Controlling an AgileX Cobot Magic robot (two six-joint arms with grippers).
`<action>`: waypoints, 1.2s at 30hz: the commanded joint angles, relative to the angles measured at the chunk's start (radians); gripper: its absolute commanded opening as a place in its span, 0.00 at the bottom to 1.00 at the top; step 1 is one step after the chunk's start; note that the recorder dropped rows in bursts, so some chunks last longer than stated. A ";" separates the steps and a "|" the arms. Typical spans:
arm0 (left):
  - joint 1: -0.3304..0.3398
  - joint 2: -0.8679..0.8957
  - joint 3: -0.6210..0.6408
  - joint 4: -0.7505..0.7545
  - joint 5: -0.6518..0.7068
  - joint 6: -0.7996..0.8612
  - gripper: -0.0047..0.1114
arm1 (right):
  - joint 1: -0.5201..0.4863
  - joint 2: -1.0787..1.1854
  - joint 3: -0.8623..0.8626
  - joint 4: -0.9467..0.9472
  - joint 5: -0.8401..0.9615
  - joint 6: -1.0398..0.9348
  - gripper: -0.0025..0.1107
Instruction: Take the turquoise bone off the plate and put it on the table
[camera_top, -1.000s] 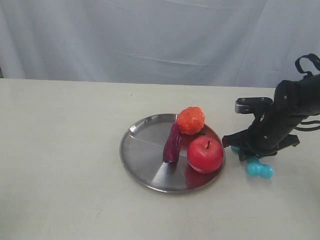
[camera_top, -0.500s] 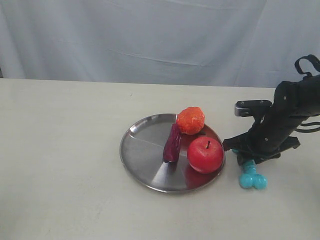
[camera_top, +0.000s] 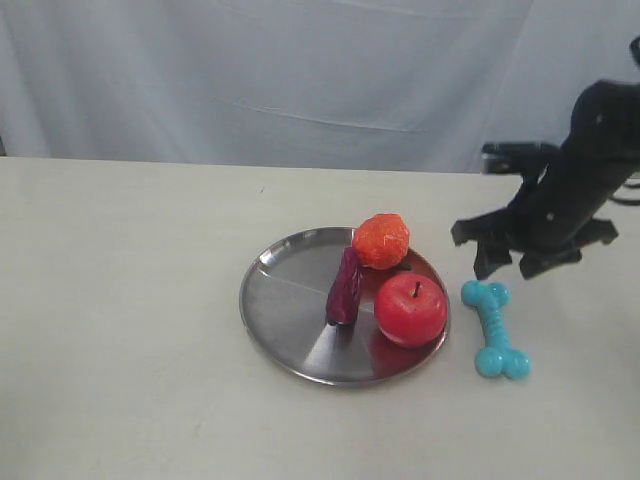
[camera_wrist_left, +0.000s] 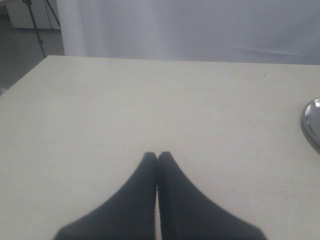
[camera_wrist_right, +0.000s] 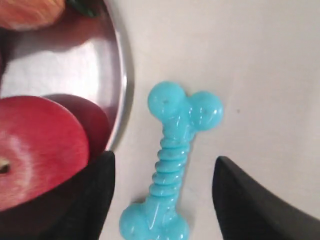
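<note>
The turquoise bone (camera_top: 494, 328) (camera_wrist_right: 171, 162) lies flat on the cream table (camera_top: 130, 300), just right of the steel plate (camera_top: 290, 310) (camera_wrist_right: 112, 65). Its ribbed shaft and both knobbed ends show. My right gripper (camera_top: 518, 262) (camera_wrist_right: 164, 160) hangs open above and behind the bone, with its two dark fingers apart from it and nothing held. My left gripper (camera_wrist_left: 157, 156) is shut over bare table (camera_wrist_left: 150, 100), far from the bone; only the plate's rim (camera_wrist_left: 312, 122) shows in that view.
On the plate sit a red apple (camera_top: 410, 308) (camera_wrist_right: 35, 150), an orange fruit (camera_top: 381, 241) and a dark purple piece (camera_top: 345, 286). A pale curtain (camera_top: 300, 70) closes off the back of the table.
My right gripper has opened, let go of the bone and risen up and back. The bone now lies flat and fully in sight on the table beside the plate.
</note>
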 joint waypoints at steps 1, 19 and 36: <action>0.004 -0.001 0.003 -0.002 -0.005 -0.004 0.04 | -0.002 -0.153 -0.076 0.002 0.101 -0.013 0.51; 0.004 -0.001 0.003 -0.002 -0.005 -0.004 0.04 | -0.002 -0.828 0.130 -0.003 -0.050 -0.096 0.02; 0.004 -0.001 0.003 -0.002 -0.005 -0.004 0.04 | -0.002 -1.606 0.710 -0.020 -0.484 -0.092 0.02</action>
